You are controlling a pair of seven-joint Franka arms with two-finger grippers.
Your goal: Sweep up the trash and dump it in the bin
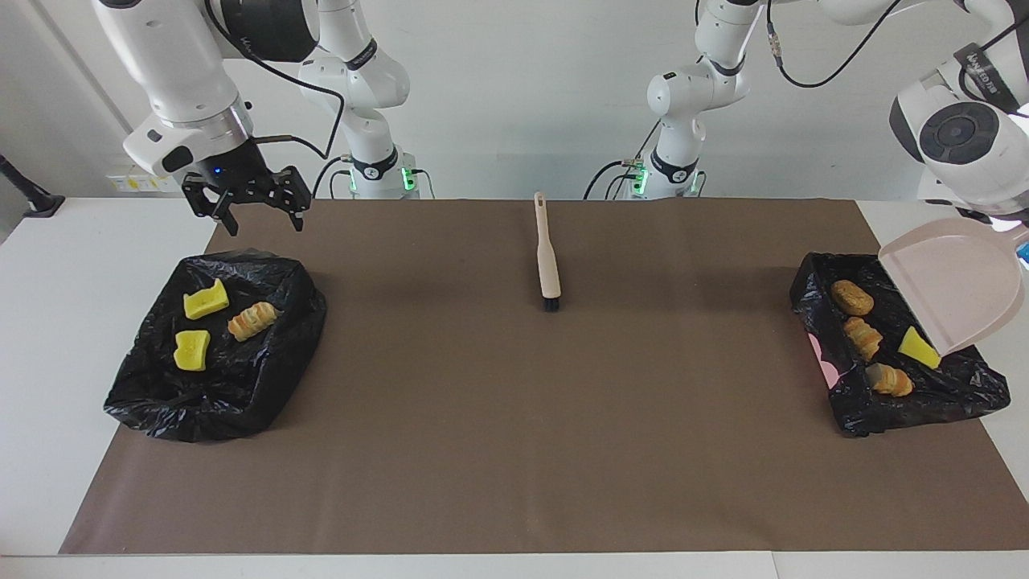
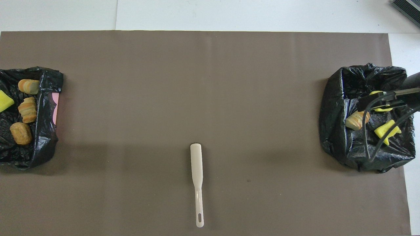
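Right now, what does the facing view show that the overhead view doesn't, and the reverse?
Facing only: the pink dustpan, tilted in the air over the bin at the left arm's end, and the arms' bases. Overhead only: a dark object at the table's corner, too cropped to identify. Both: the brush on the mat, the bin at the right arm's end, trash in both bins, and the open right hand over that bin.
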